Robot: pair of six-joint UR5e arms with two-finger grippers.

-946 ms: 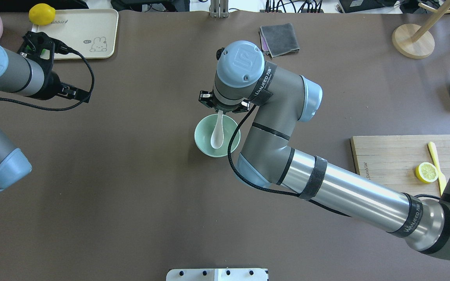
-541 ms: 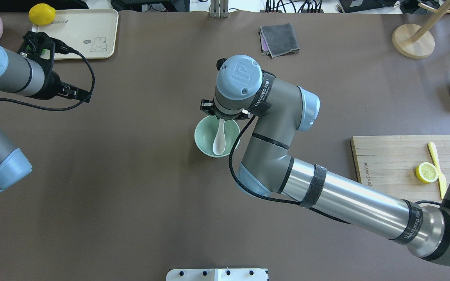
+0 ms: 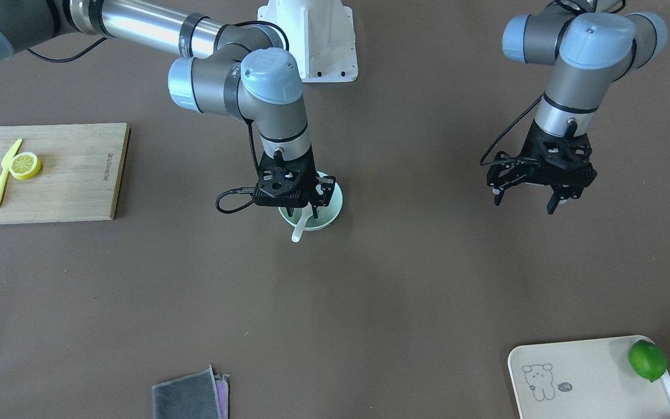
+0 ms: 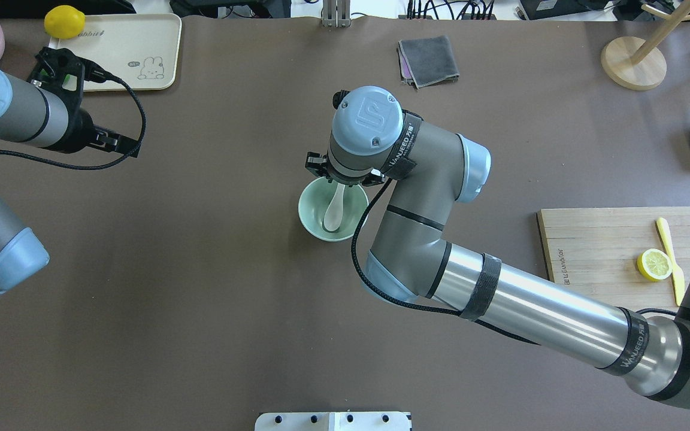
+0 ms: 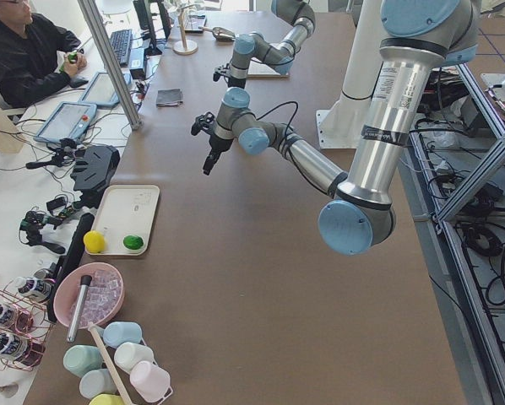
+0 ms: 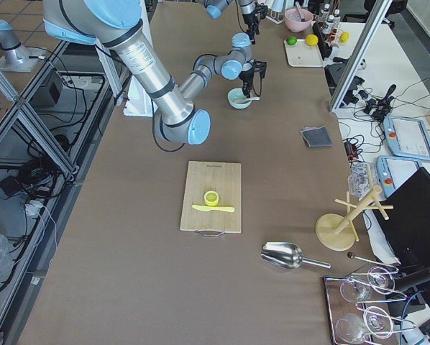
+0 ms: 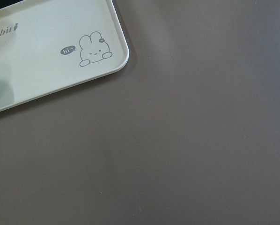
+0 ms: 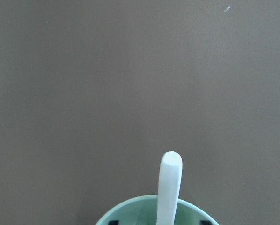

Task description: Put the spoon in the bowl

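Note:
The white spoon (image 4: 332,215) lies in the mint-green bowl (image 4: 307,216) at the table's middle, with its scoop down inside. Its handle leans on the far rim and sticks out past it (image 3: 298,233). My right gripper (image 3: 305,210) hangs straight over the bowl with its jaws open on either side of the handle. In the right wrist view the spoon handle (image 8: 170,183) rises from the bowl's rim (image 8: 130,209) between the two spread fingertips. My left gripper (image 3: 524,201) is open and empty, above bare table far to the side.
A cream tray (image 4: 117,54) with a lemon (image 4: 64,21) stands at the back left. A grey cloth (image 4: 429,60) lies at the back. A wooden board (image 4: 596,239) holds a lemon half (image 4: 654,264) and a yellow knife (image 4: 668,251).
My right gripper opened its jaws over the bowl. The spoon's scoop sank into the bowl and shifted slightly left. The left arm has not moved.

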